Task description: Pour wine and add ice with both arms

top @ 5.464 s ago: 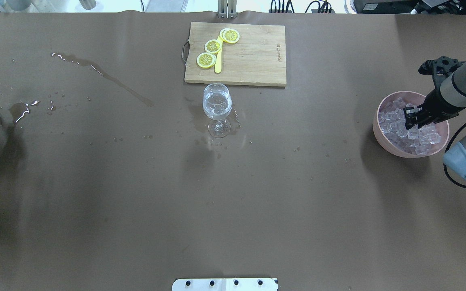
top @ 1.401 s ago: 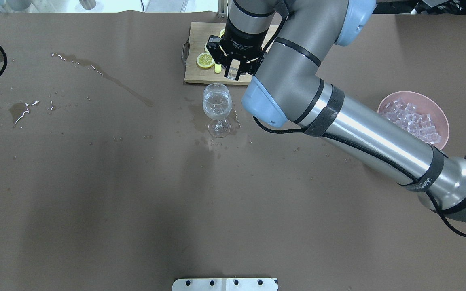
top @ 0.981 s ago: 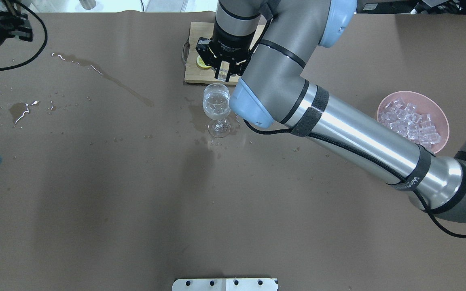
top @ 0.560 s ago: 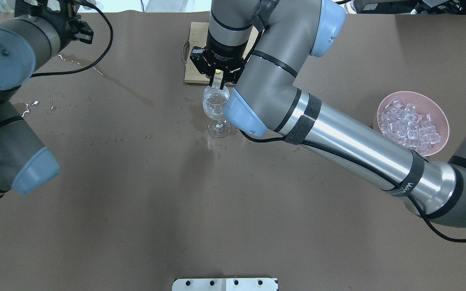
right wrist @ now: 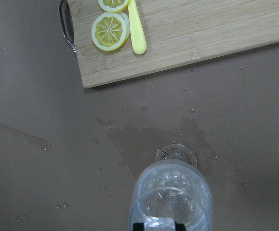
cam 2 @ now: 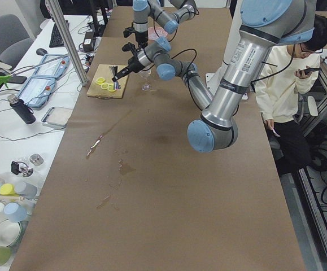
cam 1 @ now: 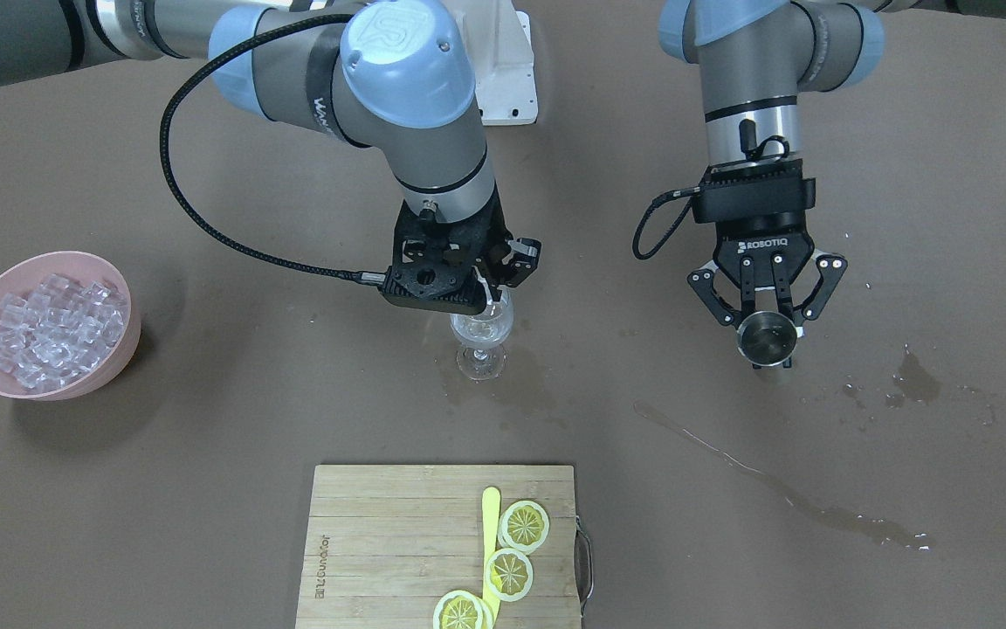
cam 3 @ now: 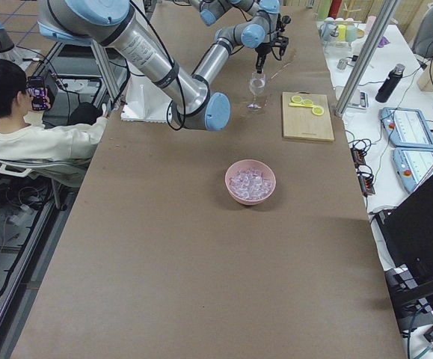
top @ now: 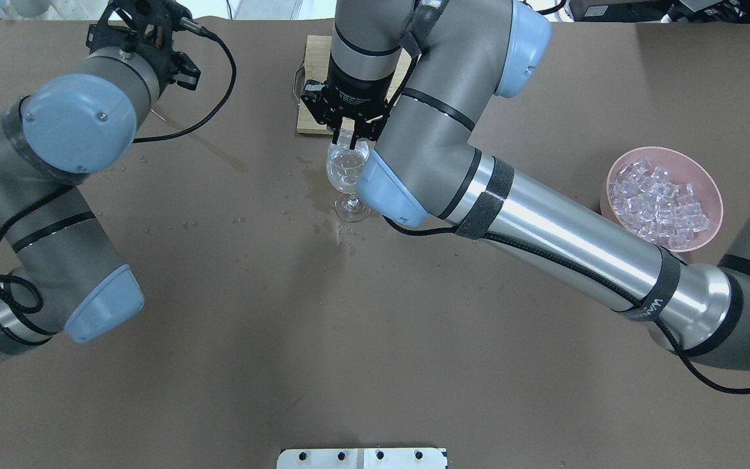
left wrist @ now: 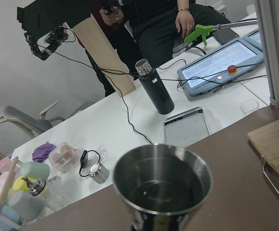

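Observation:
A stemmed wine glass (cam 1: 480, 336) stands mid-table with clear wine in its bowl. My right gripper (top: 347, 135) hangs just above its rim, shut on one clear ice cube (right wrist: 158, 223). The right wrist view looks straight down into the glass (right wrist: 170, 195). My left gripper (cam 1: 767, 335) is shut on a small steel cup (left wrist: 161, 180) with a little clear liquid in its bottom. It holds the cup above the table, well to the glass's side. More ice (top: 658, 195) fills a pink bowl (top: 713, 189).
A wooden cutting board (cam 1: 381, 542) with lemon slices (cam 1: 524, 524) and a yellow knife lies beyond the glass. A wet streak (cam 1: 782, 494) and puddles (cam 1: 913, 384) mark the brown table under the left arm. A person (cam 2: 299, 84) sits behind the robot.
My right gripper carried an ice cube from the pink bowl up to above the glass's rim. My left arm swung in from the left edge with the steel cup.

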Controlling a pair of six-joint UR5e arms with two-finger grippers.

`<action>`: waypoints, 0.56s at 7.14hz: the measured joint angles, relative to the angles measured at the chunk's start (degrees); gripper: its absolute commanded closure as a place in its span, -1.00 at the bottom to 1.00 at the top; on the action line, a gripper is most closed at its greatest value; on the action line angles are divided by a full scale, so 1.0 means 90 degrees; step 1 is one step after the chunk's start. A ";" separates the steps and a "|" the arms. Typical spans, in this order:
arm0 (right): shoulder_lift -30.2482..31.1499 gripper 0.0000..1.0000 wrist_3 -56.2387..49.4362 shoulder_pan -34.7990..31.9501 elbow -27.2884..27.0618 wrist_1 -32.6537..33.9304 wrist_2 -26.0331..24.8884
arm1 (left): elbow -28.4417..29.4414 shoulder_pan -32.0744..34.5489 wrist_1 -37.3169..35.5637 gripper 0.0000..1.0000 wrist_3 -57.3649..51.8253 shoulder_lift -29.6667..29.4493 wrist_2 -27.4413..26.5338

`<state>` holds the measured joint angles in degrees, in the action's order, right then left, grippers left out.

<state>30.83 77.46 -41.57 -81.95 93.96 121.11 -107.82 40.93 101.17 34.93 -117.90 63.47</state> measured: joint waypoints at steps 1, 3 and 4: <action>0.0012 0.25 0.0005 0.0009 -0.0004 0.0000 0.0000 | 0.0004 -0.0098 -0.0085 1.00 0.0004 -0.0050 -0.0111; 0.0028 -0.20 0.0007 0.0017 -0.0012 0.0000 0.0000 | 0.0007 -0.0247 -0.0220 1.00 0.0008 -0.0137 -0.0243; 0.0030 -0.20 0.0007 0.0019 -0.0019 0.0000 0.0000 | 0.0007 -0.0308 -0.0257 1.00 0.0012 -0.0165 -0.0298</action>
<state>31.11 77.52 -41.40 -82.12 93.96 121.11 -107.76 38.15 98.85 35.04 -119.38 60.79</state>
